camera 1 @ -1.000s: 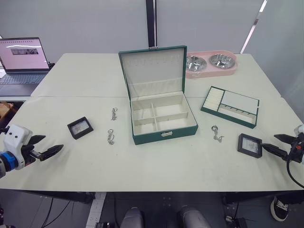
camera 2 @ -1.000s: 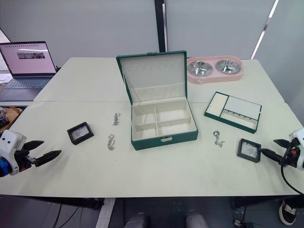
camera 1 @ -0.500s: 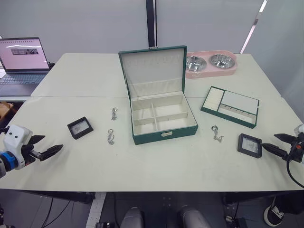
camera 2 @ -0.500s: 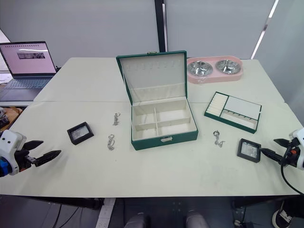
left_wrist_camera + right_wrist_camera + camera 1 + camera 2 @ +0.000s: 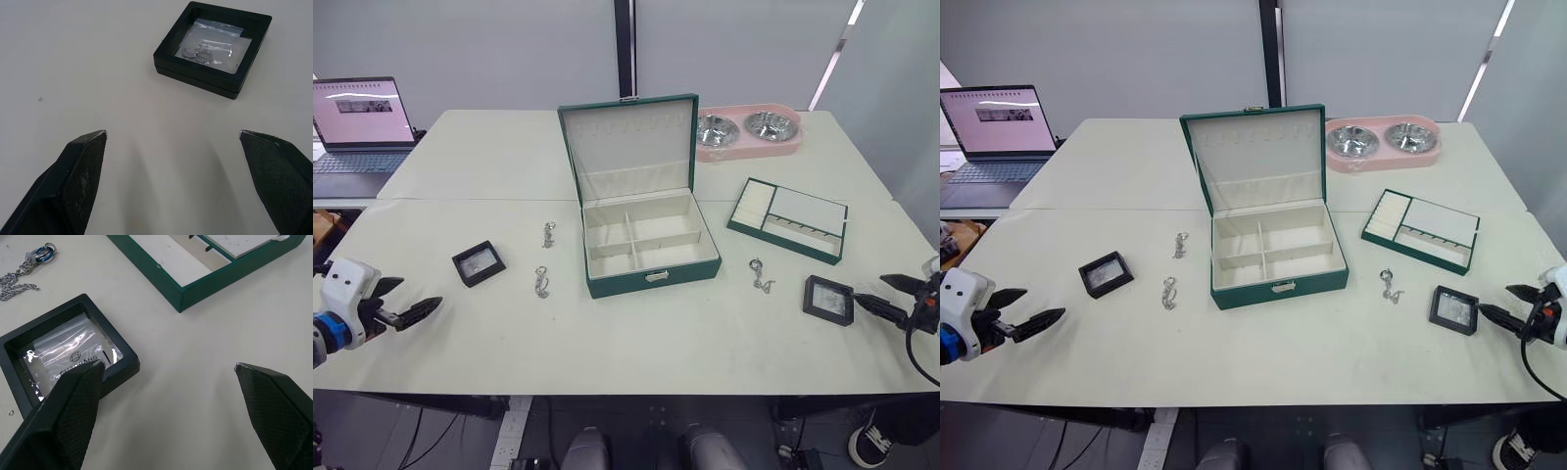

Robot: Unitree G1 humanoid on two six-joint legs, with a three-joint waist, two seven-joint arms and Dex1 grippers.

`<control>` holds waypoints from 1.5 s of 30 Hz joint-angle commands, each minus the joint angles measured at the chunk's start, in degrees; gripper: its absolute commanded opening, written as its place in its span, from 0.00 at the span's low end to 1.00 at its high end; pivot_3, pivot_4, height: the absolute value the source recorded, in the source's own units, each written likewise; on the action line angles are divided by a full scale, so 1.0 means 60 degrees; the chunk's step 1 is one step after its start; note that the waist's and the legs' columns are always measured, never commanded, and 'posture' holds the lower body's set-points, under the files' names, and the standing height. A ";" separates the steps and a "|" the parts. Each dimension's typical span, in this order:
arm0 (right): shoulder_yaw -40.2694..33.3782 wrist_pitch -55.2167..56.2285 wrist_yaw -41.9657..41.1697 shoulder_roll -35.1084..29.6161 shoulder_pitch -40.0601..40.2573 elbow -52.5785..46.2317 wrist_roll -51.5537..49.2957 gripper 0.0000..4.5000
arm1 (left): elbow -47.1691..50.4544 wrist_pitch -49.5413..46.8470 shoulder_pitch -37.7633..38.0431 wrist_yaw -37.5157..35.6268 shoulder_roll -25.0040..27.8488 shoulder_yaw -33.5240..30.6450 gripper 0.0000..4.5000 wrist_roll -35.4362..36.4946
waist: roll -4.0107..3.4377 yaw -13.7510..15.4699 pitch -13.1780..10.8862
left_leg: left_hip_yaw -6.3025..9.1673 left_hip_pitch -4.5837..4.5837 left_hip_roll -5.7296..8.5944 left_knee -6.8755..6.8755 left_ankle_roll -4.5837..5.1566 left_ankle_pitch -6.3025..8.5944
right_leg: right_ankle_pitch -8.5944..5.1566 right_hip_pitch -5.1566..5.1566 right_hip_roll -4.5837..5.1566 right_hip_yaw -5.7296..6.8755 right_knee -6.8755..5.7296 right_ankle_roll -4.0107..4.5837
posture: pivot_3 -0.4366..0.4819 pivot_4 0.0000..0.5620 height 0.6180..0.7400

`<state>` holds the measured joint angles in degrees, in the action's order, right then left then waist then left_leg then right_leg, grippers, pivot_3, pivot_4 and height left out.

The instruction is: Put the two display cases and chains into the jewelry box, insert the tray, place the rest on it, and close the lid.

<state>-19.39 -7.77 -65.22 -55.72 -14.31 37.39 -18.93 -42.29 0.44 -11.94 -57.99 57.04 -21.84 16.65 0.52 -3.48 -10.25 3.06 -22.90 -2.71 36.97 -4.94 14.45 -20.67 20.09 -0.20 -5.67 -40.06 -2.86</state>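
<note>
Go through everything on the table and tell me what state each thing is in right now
jewelry box: open, compartments empty
lid: raised upright
tray: out of the box, on the table
left display case: flat on the table
right display case: flat on the table
three chains: loose on the table
laptop: open, screen lit
left gripper: open, empty
right gripper: open, empty

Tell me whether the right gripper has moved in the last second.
No. The right gripper sits just right of the display case, open, as before.
</note>
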 commanded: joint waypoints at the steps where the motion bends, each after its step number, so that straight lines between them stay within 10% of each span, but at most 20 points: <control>1: -0.0500 -0.0450 0.0337 -0.0095 -0.0157 -0.0716 -0.0388 1.00 | 0.0725 -0.0359 -0.0071 0.0219 -0.0094 -0.0281 1.00 0.0287 | -0.0001 0.0004 0.0001 | 0.0000 0.0000 0.0000 0.0000 0.0000 0.0000 | 0.0000 0.0000 0.0000 0.0000 -0.0001 0.0000 | 0.48 0.27 1.00; 11: 0.0162 -0.2365 0.1862 0.1735 -0.0858 -0.4853 -0.1425 1.00 | 0.5080 -0.2959 -0.0117 0.1576 -0.1593 0.0630 0.87 0.0610 | -0.0002 0.0020 0.0003 | 0.0013 -0.0003 -0.0004 0.0012 -0.0002 -0.0001 | 0.0000 -0.0004 -0.0004 0.0003 -0.0024 0.0000 | 0.48 0.27 1.00; 23: 0.2946 -0.1159 0.2915 0.3646 -0.3068 -0.3396 0.0802 0.22 | 0.7056 -0.4788 -0.1383 0.3166 -0.3454 0.2863 0.02 -0.0083 | 0.0002 0.0028 0.0003 | 0.0015 -0.0010 0.0004 0.0026 -0.0003 -0.0002 | 0.0001 0.0000 0.0003 0.0006 -0.0024 0.0001 | 0.48 0.27 1.00; 28: 0.3388 -0.1052 0.2823 0.3978 -0.3084 -0.3328 0.1096 0.00 | 0.7150 -0.5064 -0.1761 0.3499 -0.4110 0.3534 0.00 -0.0390 | 0.0002 0.0031 0.0003 | 0.0016 -0.0015 0.0004 0.0025 -0.0004 -0.0003 | 0.0001 0.0002 0.0003 0.0007 -0.0018 0.0001 | 0.48 0.27 1.00; 45: 0.3624 -0.2834 0.2535 0.4451 -0.1402 -0.6243 0.0396 0.00 | 0.5354 -0.4059 -0.2854 0.2983 -0.4930 0.4409 0.00 -0.1197 | 0.0005 0.0103 0.0006 | 0.0033 -0.0012 0.0010 0.0032 -0.0004 -0.0003 | 0.0001 -0.0010 0.0005 0.0019 -0.0022 0.0001 | 0.48 0.27 1.00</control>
<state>0.89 -23.91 -49.44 -30.10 -23.01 3.53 -14.77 -11.01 -25.68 -27.59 -38.35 28.79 3.07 8.91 0.55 -2.86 -10.22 3.26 -22.97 -2.65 37.16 -4.96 14.43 -20.67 20.03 -0.18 -5.56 -40.19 -2.86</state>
